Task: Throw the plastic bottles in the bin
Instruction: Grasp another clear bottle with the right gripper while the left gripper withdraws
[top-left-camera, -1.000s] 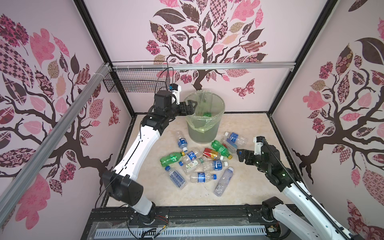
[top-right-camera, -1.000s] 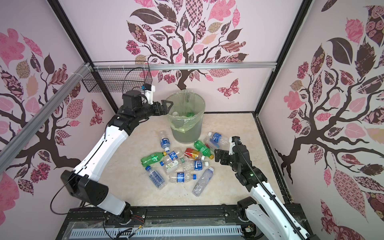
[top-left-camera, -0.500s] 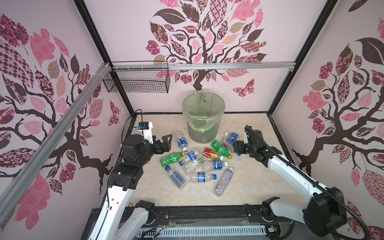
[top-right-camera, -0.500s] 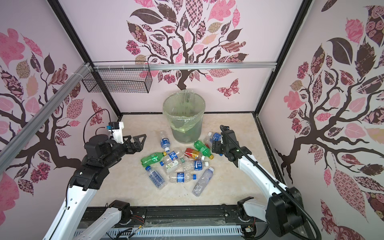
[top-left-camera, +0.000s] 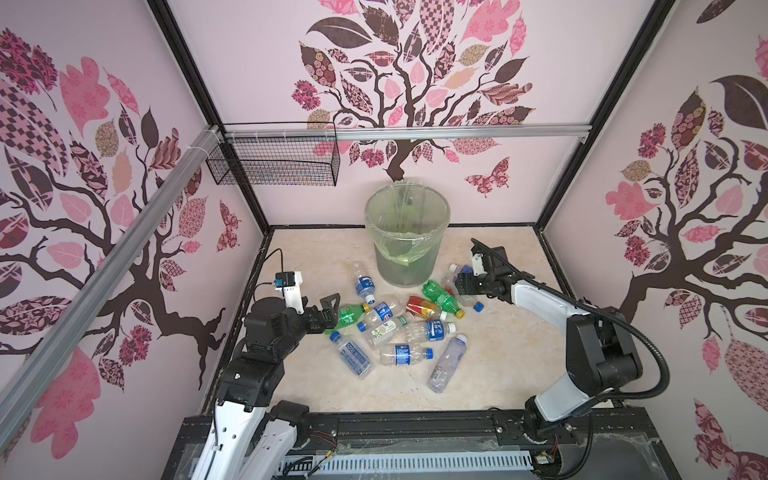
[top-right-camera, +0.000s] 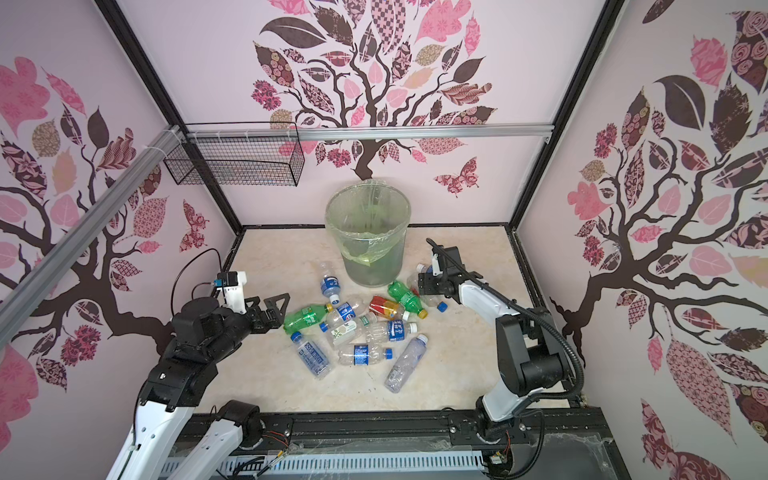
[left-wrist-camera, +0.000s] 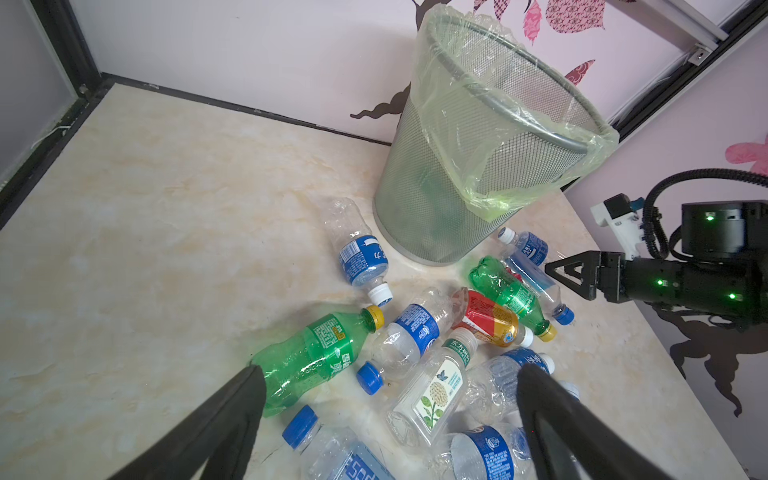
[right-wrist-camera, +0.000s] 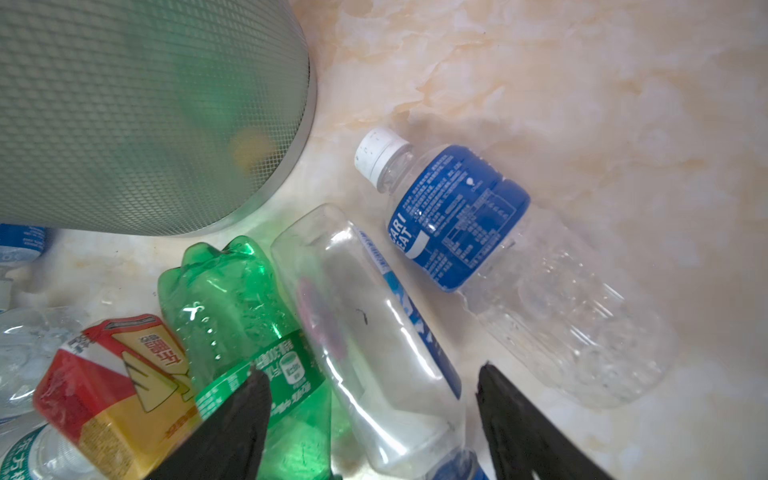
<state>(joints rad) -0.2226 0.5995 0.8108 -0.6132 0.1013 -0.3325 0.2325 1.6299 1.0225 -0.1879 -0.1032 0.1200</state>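
The right claw (top-left-camera: 459, 286) is hanging low at the bin-side edge of the pile. Its two fingers are straddling a clear bottle (right-wrist-camera: 374, 324) with a blue stripe label. I cannot tell whether they are pressing it. That bottle is lying flat on the tabletop (top-left-camera: 507, 357) on a diagonal axis, base pointing toward the bin (top-left-camera: 405, 266) and blue cap pointing away toward the front. A green bottle (right-wrist-camera: 232, 299) is lying parallel against it.

The left claw (top-left-camera: 330, 313) is standing spread wide, holding nothing. It is hovering well above the table, short of a second green bottle (top-left-camera: 348, 316), whose yellow cap is pointing toward the middle of the pile.

The other plastic bottles (top-left-camera: 399, 332) are lying scattered in front of the bin, mostly clear, crumpled and blue-labelled. The bin is standing upright near the back wall, its pale green liner (left-wrist-camera: 540, 166) folding over the rim.
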